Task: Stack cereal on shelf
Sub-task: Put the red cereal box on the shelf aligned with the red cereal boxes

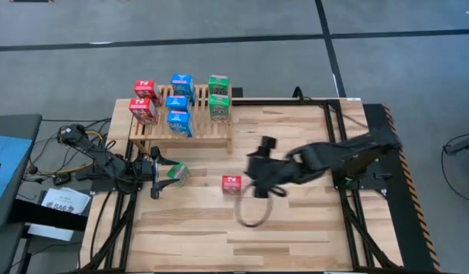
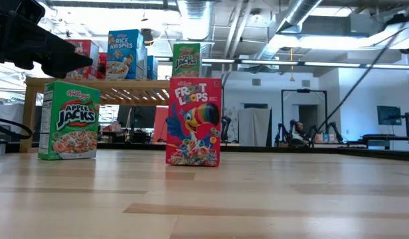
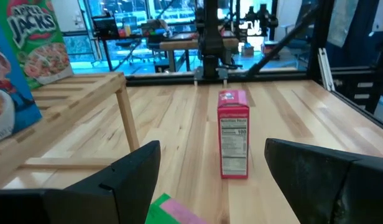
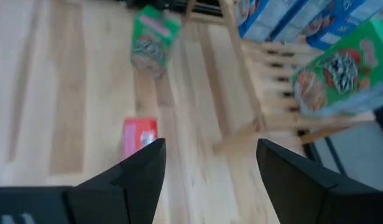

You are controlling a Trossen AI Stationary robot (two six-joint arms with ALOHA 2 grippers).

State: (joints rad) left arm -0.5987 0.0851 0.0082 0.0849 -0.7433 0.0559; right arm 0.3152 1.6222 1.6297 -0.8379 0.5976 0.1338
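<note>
Up on the light slatted wooden shelf [image 1: 190, 131] at the table's far left sit seven small cardboard cereal boxes: two red ones [image 1: 145, 101] at its left end, three blue ones [image 1: 178, 104] in the middle, and two green ones [image 1: 218, 96] at the right end, all upright. Down on the plank tabletop [image 1: 295, 228], a red Froot Loops box [image 1: 231, 183] stands upright near the centre, apart from everything. The right gripper [image 1: 257, 181] hangs just beside that red box, above the table, its two dark fingers [image 4: 142, 168] spread apart with nothing between them; its wrist view looks down on the red box and the shelf's corner. Over on the left, the left gripper [image 1: 164, 174] sits at the table's left edge in front of the shelf, fingers parted, right at a green Apple Jacks box [image 1: 176, 172], whose top edge peeks up between the fingers in the left wrist view; whether the fingers actually press on it cannot be told. The low view shows that green box upright on the table.
</note>
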